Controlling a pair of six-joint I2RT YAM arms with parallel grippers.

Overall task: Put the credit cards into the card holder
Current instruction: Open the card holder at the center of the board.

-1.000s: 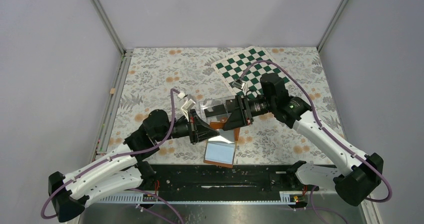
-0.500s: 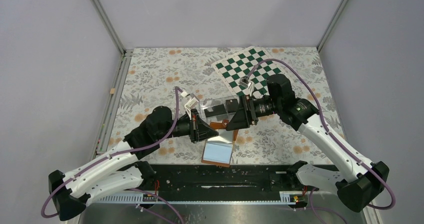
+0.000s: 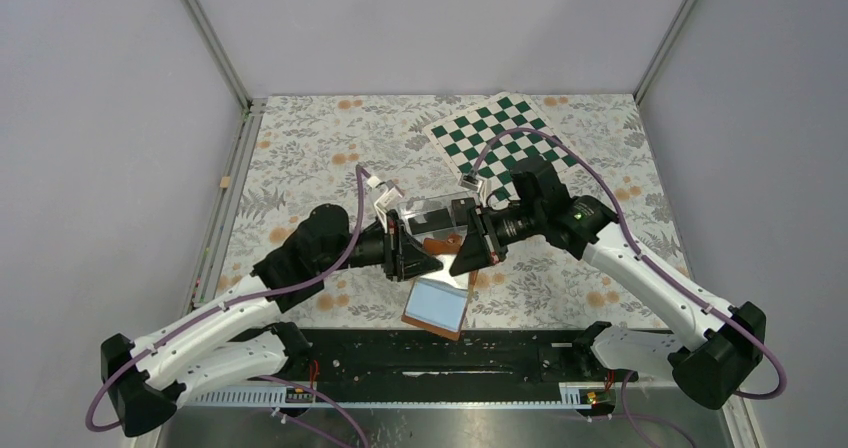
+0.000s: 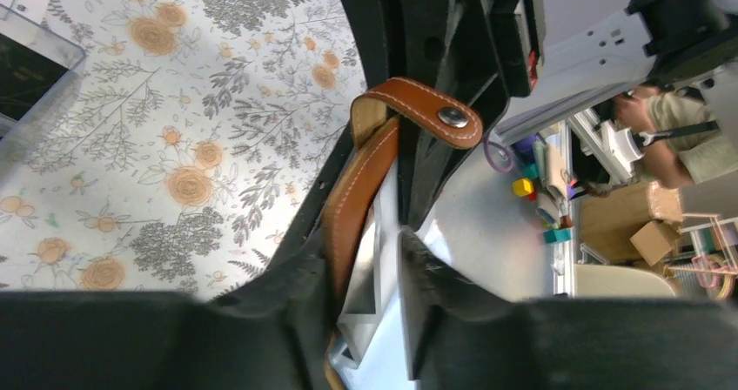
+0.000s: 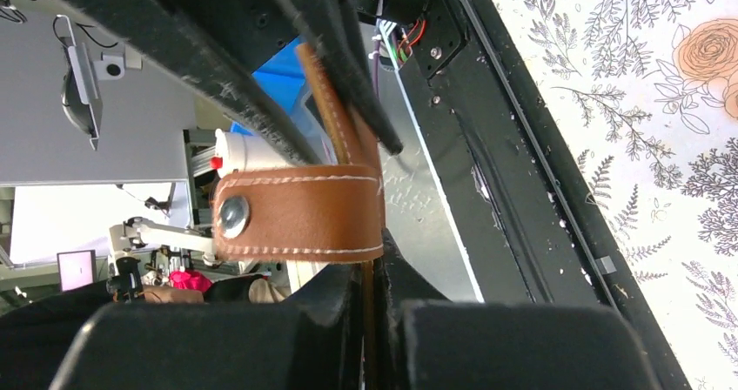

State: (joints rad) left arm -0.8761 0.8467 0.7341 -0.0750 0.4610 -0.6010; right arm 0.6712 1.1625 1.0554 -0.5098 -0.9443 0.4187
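One card holder (image 3: 437, 306) hangs open above the flowered cloth (image 3: 300, 158), in the middle of the table's near half, held up by the right one of two grippers that meet nose to nose; its pale sleeved side droops toward the near edge, and its one brown snap tab (image 5: 296, 214) curls over between the fingers. One clear box (image 4: 48, 103) sits just beyond the grippers, and something dark inside it looks like the credit cards (image 4: 17, 77); how many there are cannot be told. One green-and-white checkered board (image 3: 500, 138) lies at the far right, its near corner close to the clear box.

The left gripper (image 4: 365, 251) comes in from the left; its fingers stand at a narrow gap with the leather cover and the pale sleeves between them, the leather against one finger (image 4: 296, 312), so it is open around that edge of the holder. The right gripper (image 5: 372, 268) comes in from the right; its fingers (image 5: 487, 338) are all but together, with only a thin edge of brown leather pressed between them, just under the tab.
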